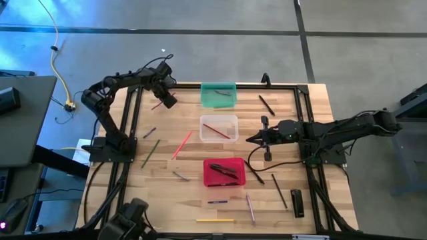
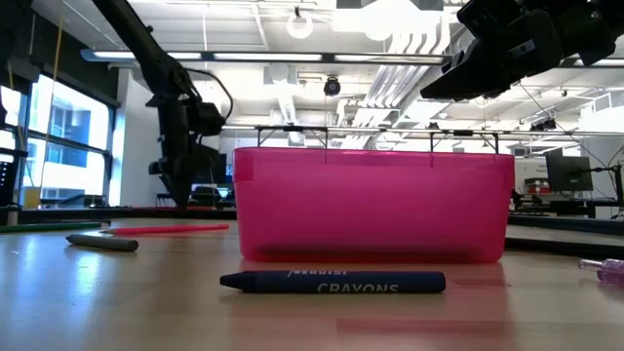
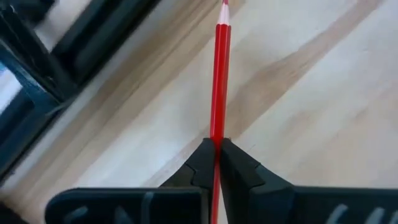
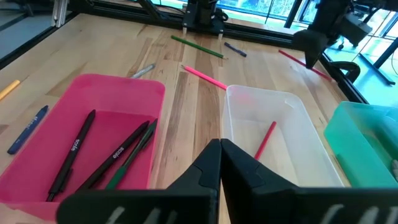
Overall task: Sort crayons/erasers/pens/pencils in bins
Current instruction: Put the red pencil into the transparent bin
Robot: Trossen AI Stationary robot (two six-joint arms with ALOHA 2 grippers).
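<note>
While a red pencil (image 3: 219,74) is pinched between the closed fingers of the left gripper (image 1: 166,100), it is held just off the wood near the table (image 1: 313,107)'s ten o'clock corner, beside the dark frame rail; from the teal bin (image 1: 218,95) it lies at about nine o'clock, and from the clear bin (image 1: 219,128), where another red pencil (image 4: 264,140) is already seen, at about ten o'clock; the clear bin is therefore judged to be the proper destination. To do the step well, the pencil should be kept firmly clamped and lifted clear of the rail before being carried toward four o'clock; release is best made low over the bin's middle, with the shaft aligned to the long side so neither end catches the rim. Pens (image 4: 118,152) are seen in the red bin (image 4: 127,90). The right gripper (image 1: 257,139), fingers pressed together on nothing, waits at three o'clock of the clear bin.
</note>
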